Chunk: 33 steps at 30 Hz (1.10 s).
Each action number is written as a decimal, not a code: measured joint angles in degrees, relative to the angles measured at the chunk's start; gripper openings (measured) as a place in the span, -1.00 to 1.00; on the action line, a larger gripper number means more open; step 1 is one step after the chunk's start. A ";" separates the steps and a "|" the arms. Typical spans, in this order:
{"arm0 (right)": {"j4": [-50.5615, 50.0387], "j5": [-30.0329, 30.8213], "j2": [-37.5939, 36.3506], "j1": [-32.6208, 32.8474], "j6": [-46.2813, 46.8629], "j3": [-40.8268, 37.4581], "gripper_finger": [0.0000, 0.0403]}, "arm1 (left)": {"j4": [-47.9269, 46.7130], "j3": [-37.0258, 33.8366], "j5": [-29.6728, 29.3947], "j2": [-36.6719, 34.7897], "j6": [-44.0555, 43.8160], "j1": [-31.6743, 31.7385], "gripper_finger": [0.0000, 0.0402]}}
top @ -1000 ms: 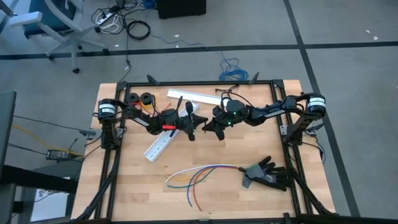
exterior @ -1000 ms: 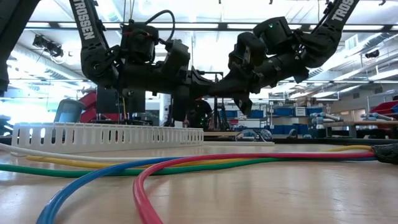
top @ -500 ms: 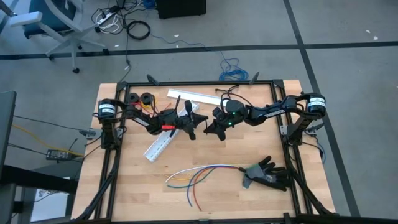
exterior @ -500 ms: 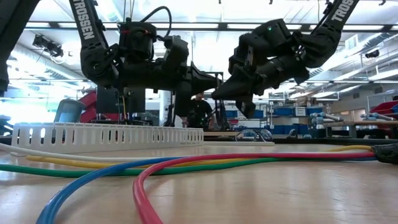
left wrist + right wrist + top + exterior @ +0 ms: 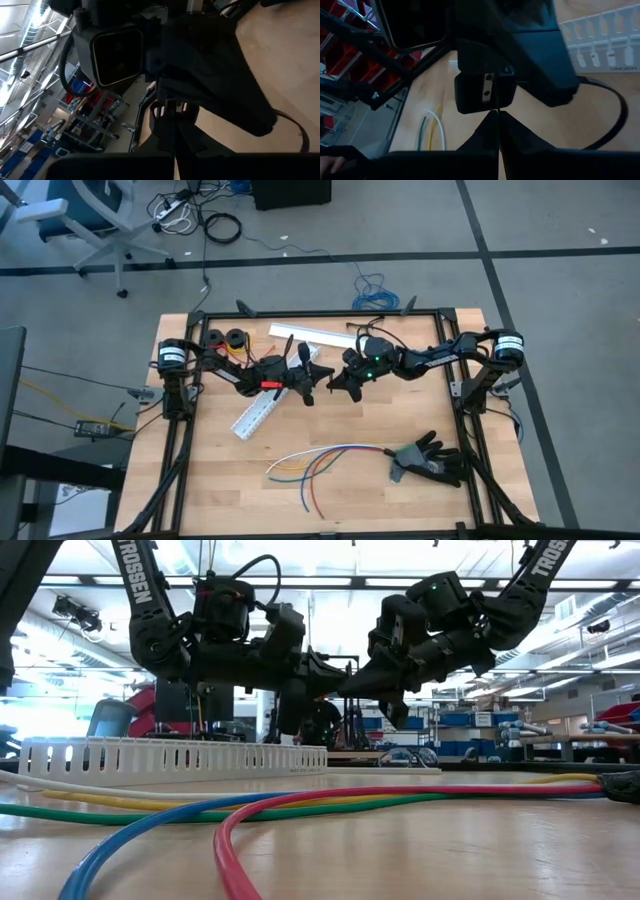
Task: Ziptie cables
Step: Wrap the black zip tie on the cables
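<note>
Thin, limp coloured cables (image 5: 320, 463) lie loose near the table's front, well apart from my left gripper (image 5: 305, 377) and right gripper (image 5: 337, 381), both pinched together mid-air; I judge gathering them mid-length best; ziptie not discernible.

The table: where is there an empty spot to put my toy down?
Bare table lies left of the cables, and right of the white duct below the arms. Crowded: the back middle, where both hands meet, and by the black glove.
</note>
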 joint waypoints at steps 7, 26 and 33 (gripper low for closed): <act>-0.05 -2.13 0.00 0.16 1.41 0.00 -1.00 | 0.13 0.00 -1.63 0.00 1.94 -0.02 -0.99; -0.09 -2.75 0.02 -0.23 1.97 0.00 -1.00 | 2.60 0.00 -1.78 0.00 6.38 -1.33 -0.99; 0.79 -2.75 0.02 -0.17 2.10 0.00 -1.00 | 2.40 0.00 -3.04 0.00 7.67 -1.55 -0.99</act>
